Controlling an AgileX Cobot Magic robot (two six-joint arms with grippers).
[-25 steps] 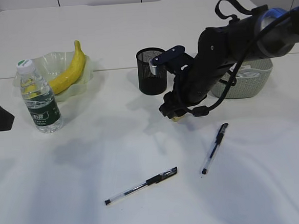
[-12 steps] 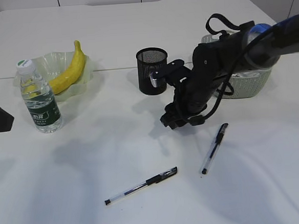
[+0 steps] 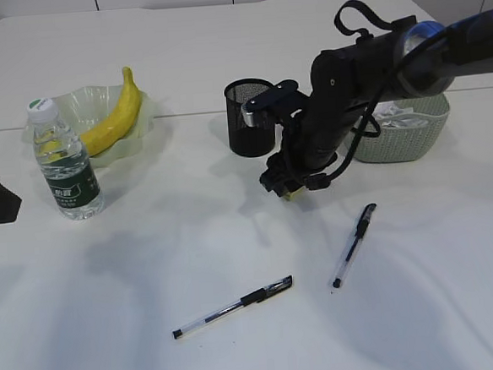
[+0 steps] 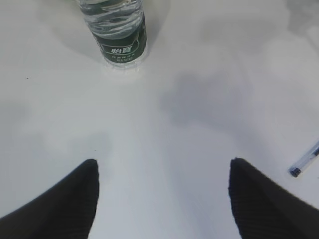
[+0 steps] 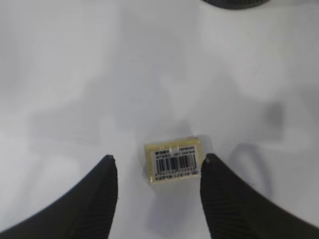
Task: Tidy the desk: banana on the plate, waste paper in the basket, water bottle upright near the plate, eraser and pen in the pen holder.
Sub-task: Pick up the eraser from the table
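Right gripper (image 5: pixel 158 172), having shifted back toward the pen holder (image 3: pixel 249 117), hovers open astride the eraser (image 5: pixel 174 159) on the table, not yet gripping; left gripper (image 4: pixel 162 174) open, idle.

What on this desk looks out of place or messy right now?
Two pens lie loose on the table rather than in the black mesh pen holder. A small yellow eraser also sits on the table, between the right claw fingers. Nothing looks spilled or broken.
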